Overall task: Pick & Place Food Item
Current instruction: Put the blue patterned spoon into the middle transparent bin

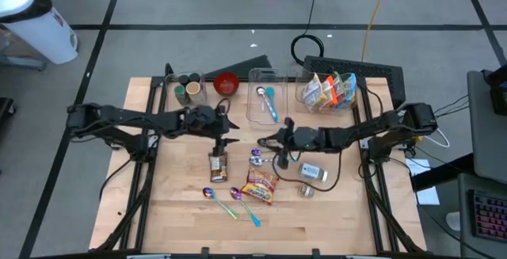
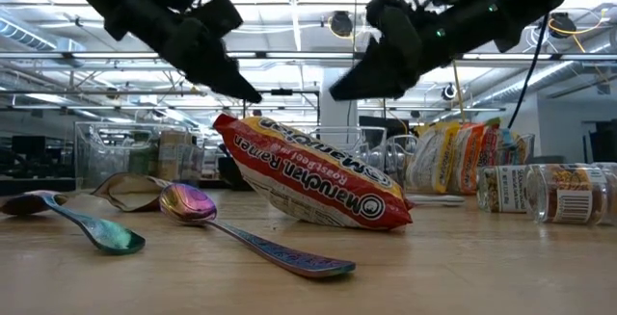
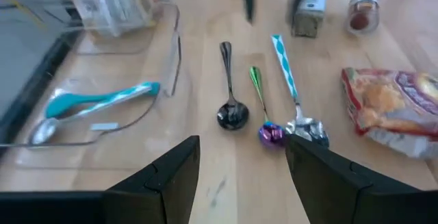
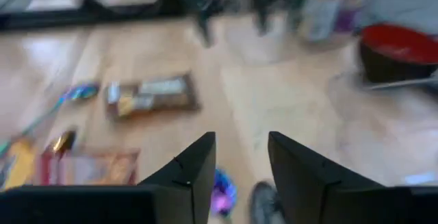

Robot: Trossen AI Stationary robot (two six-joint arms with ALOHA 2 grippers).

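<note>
Both grippers hover with fingers apart, nothing held, over the food and spoons in the middle of the table.

The left gripper (image 1: 223, 132) has its fingers spread, and in its wrist view three spoons (image 3: 263, 94) lie just ahead of the fingertips, with the ramen packet (image 1: 261, 186) off to one side; this suggests it is lining up above the items, not yet choosing one. The right gripper (image 1: 279, 140) is also open, and beyond its fingers lies a dark snack bar (image 4: 152, 94), with the packet near one finger. The packet, probably the thing to pick, rests tilted on the wood between both grippers, touching neither. A clear tray (image 1: 255, 108) stands beyond the fingers, perhaps as the place to put it.
</note>
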